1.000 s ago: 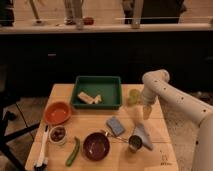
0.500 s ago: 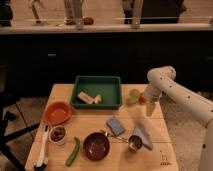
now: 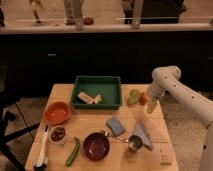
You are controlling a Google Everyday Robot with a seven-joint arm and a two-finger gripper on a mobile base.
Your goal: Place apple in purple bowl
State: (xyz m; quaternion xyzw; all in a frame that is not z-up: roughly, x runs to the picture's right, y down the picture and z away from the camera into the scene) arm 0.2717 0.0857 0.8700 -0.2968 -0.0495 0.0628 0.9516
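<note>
1. At the near left corner of the tabletop (image 3: 92,120), a white-handled brush (image 3: 42,150) is laid. A long green vegetable (image 3: 73,151) is placed just to its right.
2. The purple bowl (image 3: 96,145) is set near the middle of the near edge, just right of the vegetable, with its glossy inside in view.
3. To the right of that bowl a metal cup (image 3: 134,143) is found. A grey cloth (image 3: 143,133) lies against the cup on the side toward the right edge.
4. A small white bowl (image 3: 58,134) with dark contents is placed just right of the brush. An orange bowl (image 3: 57,113) is set just behind it, near the left edge.
5. A blue sponge (image 3: 115,125) is laid around the middle of the tabletop, behind the purple bowl.
6. A green tray (image 3: 107,90) is set at the middle of the far edge, and pale pieces (image 3: 89,97) are held in it.
7. A green cup (image 3: 133,96) is stood just right of the tray. The apple (image 3: 143,98) is seen just beside the cup on its right, toward the far right corner and well apart from the purple bowl.
8. The gripper (image 3: 151,106) is seen at the right edge, just right of the apple, hung downward from a white arm (image 3: 185,97). It is open, but whether the apple is touched cannot be told.
</note>
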